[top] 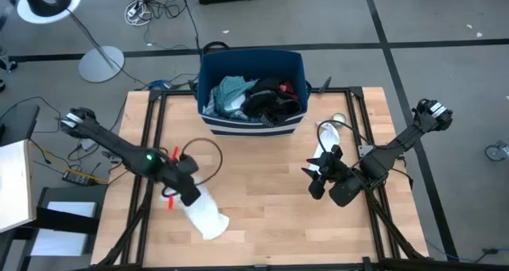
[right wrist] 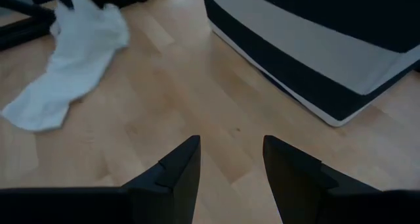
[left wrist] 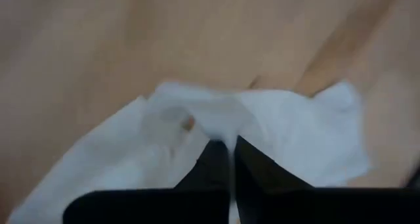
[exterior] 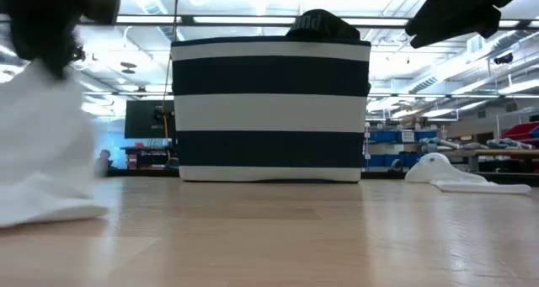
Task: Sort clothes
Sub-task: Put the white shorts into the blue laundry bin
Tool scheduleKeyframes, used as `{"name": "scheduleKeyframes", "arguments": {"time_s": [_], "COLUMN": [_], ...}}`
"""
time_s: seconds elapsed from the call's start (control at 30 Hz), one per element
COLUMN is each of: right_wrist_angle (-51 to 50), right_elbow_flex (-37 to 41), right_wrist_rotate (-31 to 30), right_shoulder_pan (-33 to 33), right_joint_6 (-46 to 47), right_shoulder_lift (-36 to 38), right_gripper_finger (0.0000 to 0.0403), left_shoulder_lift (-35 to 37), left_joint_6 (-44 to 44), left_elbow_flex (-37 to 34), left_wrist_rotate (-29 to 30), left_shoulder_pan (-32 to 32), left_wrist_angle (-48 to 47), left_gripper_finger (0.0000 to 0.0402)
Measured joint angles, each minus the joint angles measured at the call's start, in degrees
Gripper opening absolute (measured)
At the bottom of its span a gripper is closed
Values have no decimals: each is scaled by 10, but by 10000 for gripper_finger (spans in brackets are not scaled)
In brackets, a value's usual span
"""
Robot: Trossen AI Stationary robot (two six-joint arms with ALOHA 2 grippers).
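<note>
Left gripper [top: 189, 190] pinched closed on white cloth [top: 208, 217], which trails from it onto the worktop [top: 262, 199] front-left, long axis diagonal. Right gripper [right wrist: 226, 161] open, empty, well apart. Bin [top: 253, 92] lies behind, roughly midway between arms.

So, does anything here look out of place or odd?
Nothing looks damaged or spilled. The left gripper is shut on a white garment lying on the table. A white sock lies near the right gripper; other clothes are heaped in the bin.
</note>
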State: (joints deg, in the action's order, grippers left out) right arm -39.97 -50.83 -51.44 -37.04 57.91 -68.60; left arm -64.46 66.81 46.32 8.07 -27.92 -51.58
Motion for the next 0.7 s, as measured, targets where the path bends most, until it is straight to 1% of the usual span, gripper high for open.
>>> {"name": "scheduleKeyframes", "arguments": {"time_s": [0.1, 0.23, 0.3, 0.43, 0.6, 0.7], "right_wrist_angle": [2, 2, 2, 3, 3, 3], "right_elbow_flex": [0, 0, 0, 0, 0, 0], "right_wrist_rotate": [-3, -13, -14, -14, -15, -15], "right_shoulder_pan": [2, 10, 16, 22, 27, 33], "right_joint_6": [-1, -1, -1, -5, -13, -18], "right_shoulder_lift": [0, 0, 0, 0, 0, 0], "right_gripper_finger": [167, 167, 167, 167, 167, 167], "left_shoulder_lift": [19, 22, 17, -2, -40, -72], "left_joint_6": [-53, -166, -231, -356, -505, -585], "left_elbow_flex": [75, 180, 232, 331, 475, 558], "left_wrist_rotate": [50, 103, 121, 150, 153, 153], "left_shoulder_pan": [15, 41, 66, 139, 249, 309], "left_wrist_angle": [-33, -44, -45, -46, -28, 13], "left_gripper_finger": [3, 2, 2, 1, 1, 1]}}
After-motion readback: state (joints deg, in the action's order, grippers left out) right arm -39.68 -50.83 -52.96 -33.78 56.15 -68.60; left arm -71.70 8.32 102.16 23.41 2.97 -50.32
